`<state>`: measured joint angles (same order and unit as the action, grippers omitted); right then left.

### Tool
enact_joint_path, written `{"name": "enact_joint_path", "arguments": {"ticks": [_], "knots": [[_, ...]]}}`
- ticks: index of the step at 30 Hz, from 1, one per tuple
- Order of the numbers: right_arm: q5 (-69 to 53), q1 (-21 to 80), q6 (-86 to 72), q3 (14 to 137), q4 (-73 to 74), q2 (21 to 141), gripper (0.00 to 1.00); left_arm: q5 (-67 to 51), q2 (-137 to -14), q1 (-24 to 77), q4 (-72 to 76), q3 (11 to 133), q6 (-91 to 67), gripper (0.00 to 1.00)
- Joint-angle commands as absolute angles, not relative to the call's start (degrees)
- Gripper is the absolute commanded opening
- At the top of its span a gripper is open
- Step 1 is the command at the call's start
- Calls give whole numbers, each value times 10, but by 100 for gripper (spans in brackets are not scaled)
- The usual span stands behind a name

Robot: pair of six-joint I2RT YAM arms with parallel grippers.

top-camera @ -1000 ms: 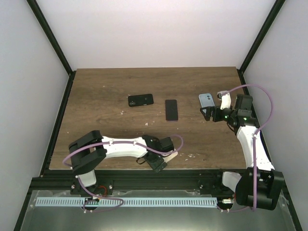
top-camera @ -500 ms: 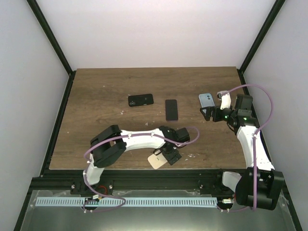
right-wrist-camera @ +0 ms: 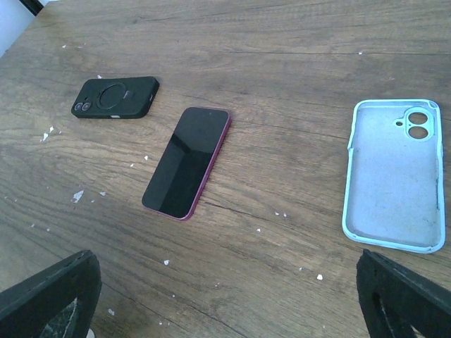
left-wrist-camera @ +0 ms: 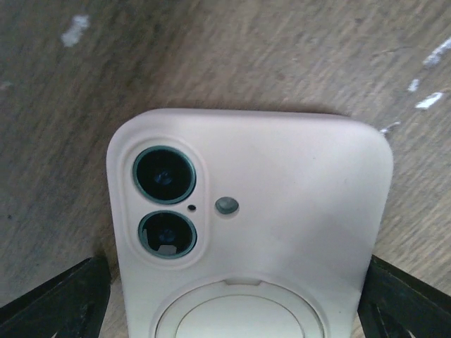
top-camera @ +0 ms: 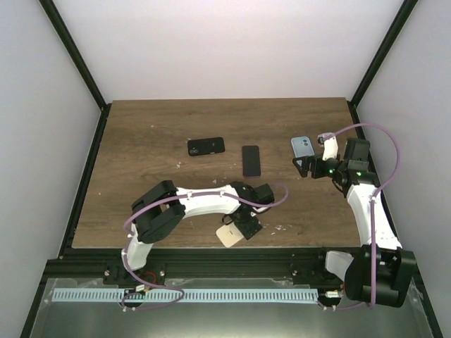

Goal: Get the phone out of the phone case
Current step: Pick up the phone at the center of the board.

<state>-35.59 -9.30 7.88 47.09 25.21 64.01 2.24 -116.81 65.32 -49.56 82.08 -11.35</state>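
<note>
Since a second ago my left arm has swung out along the near edge of the bench (top-camera: pixel 141 134), and my left hand (top-camera: pixel 239 229) now hangs over the beige phone case (left-wrist-camera: pixel 282 211). That case lies back up, close to the near edge. The phone (left-wrist-camera: pixel 164 176) is inside it, its two lenses showing through the cut-out. My left hand is spread wide, one finger (left-wrist-camera: pixel 49 303) on either side of the case's upper half. I cannot tell whether they touch it.

My right hand (top-camera: pixel 304 166) is well beyond the beige case and off to its right, also wide open and holding nothing. Just by that hand lies a pale blue case (right-wrist-camera: pixel 394 183), hollow side up. Straight beyond the beige case is a bare dark phone (right-wrist-camera: pixel 187 162), screen up. A black case (right-wrist-camera: pixel 116 97) lies back up, farther off and a little to the left.

The bench is dark wood grain, scattered with small white flecks (right-wrist-camera: pixel 76 195). Plain white walls (top-camera: pixel 225 42) close it in on three sides, with black frame posts (top-camera: pixel 74 56) at the corners. A black rail (top-camera: pixel 232 264) on the near side of the beige case carries both arm bases.
</note>
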Motion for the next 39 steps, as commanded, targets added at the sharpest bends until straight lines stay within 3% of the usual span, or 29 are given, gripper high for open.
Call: {"name": "enact_joint_path", "arguments": {"ticks": [1, 8, 18, 25, 34, 39], "knots": [[-361, -99, 84, 491, 257, 638, 100, -4, -1174, 634, -506, 788, -87, 92], [-361, -99, 83, 490, 257, 643, 99, -10, -1187, 633, -520, 800, -70, 74], [-356, -99, 89, 489, 255, 642, 99, -4, -1050, 632, -438, 777, -137, 60], [-403, -100, 107, 497, 258, 624, 100, 12, -894, 633, -286, 683, -177, 58], [-721, -93, 283, 551, 416, 589, 100, -6, -668, 604, -66, 535, -188, 57], [-737, -14, 325, 530, 434, 550, 100, -29, -566, 576, 63, 455, -226, 58]]}}
